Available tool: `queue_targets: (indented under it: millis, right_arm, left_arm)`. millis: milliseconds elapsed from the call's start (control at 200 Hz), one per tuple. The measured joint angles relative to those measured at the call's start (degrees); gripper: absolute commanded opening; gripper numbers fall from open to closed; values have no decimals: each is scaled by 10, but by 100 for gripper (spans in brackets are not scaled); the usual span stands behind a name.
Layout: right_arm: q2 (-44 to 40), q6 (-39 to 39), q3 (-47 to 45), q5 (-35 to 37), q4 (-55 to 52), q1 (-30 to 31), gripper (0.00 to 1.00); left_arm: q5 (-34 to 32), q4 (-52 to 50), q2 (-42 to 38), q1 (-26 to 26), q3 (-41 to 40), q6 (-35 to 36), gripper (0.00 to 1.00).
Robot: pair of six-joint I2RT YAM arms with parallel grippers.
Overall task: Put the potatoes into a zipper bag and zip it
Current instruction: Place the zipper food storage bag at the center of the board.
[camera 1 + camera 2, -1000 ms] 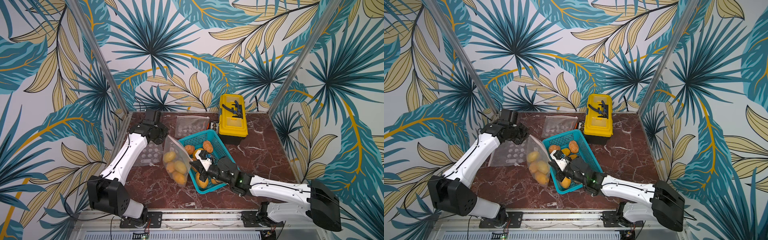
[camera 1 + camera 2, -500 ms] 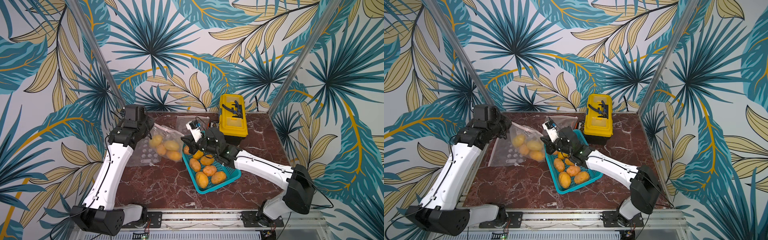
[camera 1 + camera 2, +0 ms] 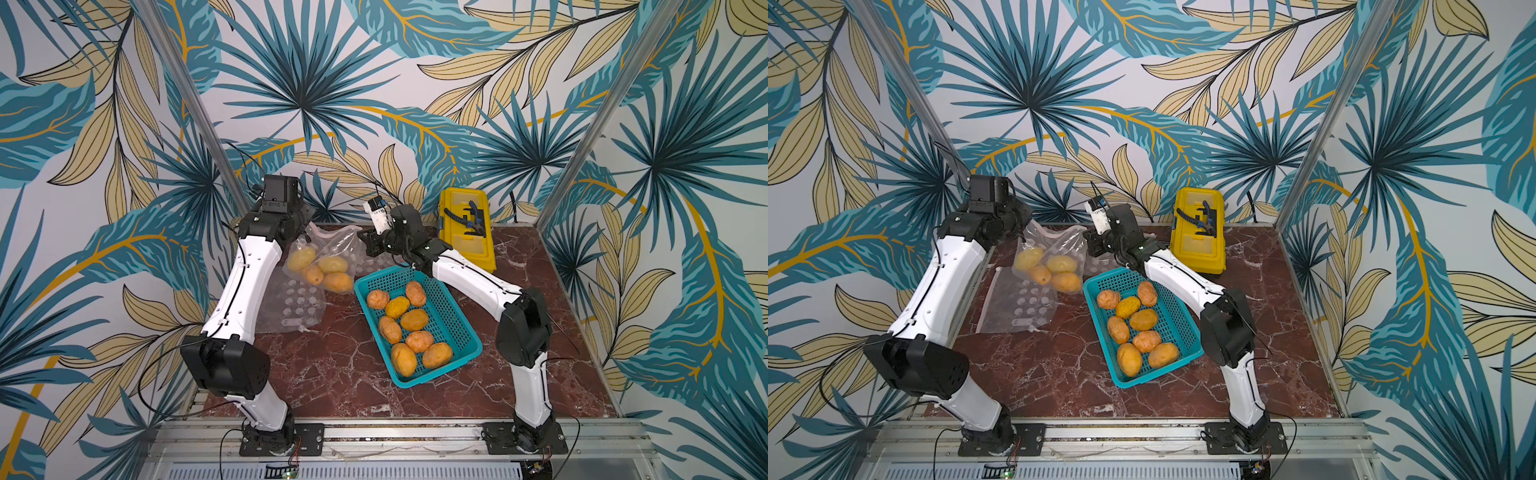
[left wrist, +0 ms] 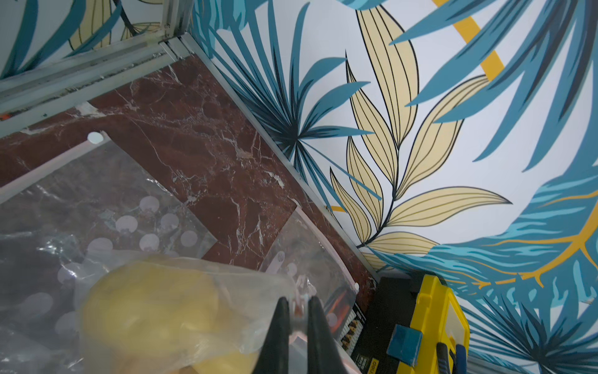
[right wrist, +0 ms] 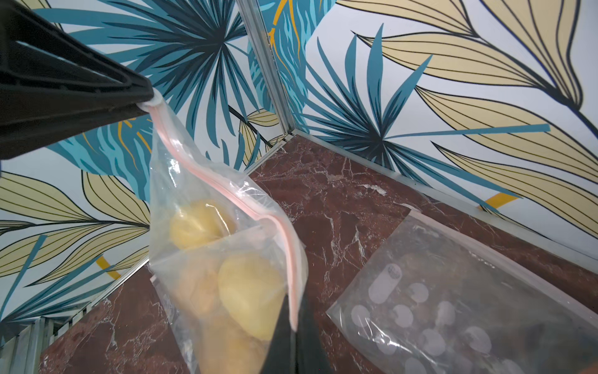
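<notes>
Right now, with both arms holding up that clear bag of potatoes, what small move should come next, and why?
Probably set the bag down at the back left of the table and let go, right fingers first: both arms pinch the clear plastic zipper bag by its pink zip strip, four yellow potatoes hanging inside, and are already carrying it that way.

Basket: teal rectangular plastic mesh basket point(image 3: 452, 319), perforated, faint sheen.
Held bag: clear thin-plastic zipper bag point(image 3: 337, 245) left of the basket, glossy crinkled film, pale pink zip strip.
Potatoes: oval yellow-orange potatoes point(image 3: 398, 306) in the basket, matt, slightly rough skin.
Tabletop: dark red marble-look tabletop point(image 3: 332, 374) under the basket, smooth, polished, white-veined.
Toolbox: yellow hard-plastic toolbox point(image 3: 467, 246) behind the basket, smooth, semi-gloss.
Flat bag: clear white-dotted plastic bag point(image 3: 291, 312) left of the basket, shiny, wrinkled.
</notes>
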Motion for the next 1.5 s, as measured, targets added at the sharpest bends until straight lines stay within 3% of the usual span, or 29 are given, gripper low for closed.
queue_targets:
  millis: [175,320,571,711,816,936,986,1042,1212,1497]
  right_arm:
    - [83,-9,130,-9,-39,-1,0]
    - [132,-14,178,-38,-12,-3,0]
    - [277,-10,351,-59,4,-14,13]
    - [304,5,358,-69,10,-24,30]
    - [306,12,358,-78,8,-31,63]
    - [297,13,354,-83,-1,-35,86]
    - [280,14,332,-83,-8,-35,91]
    - [250,13,296,-82,-19,-35,96]
    - [117,4,183,-70,-45,-35,100]
    - [-128,-4,31,-12,-48,-41,100]
  left_arm:
    - [11,-2,59,52,72,4,0]
    - [40,3,130,75,139,12,0]
    - [76,5,255,90,223,12,0]
    - [102,7,309,97,250,12,0]
    - [115,7,329,105,251,5,0]
    - [130,7,341,114,252,0,0]
    - [132,7,341,117,252,-1,10]
    - [133,7,339,118,252,0,29]
    - [132,8,322,118,229,4,100]
    - [94,7,201,109,103,41,99]
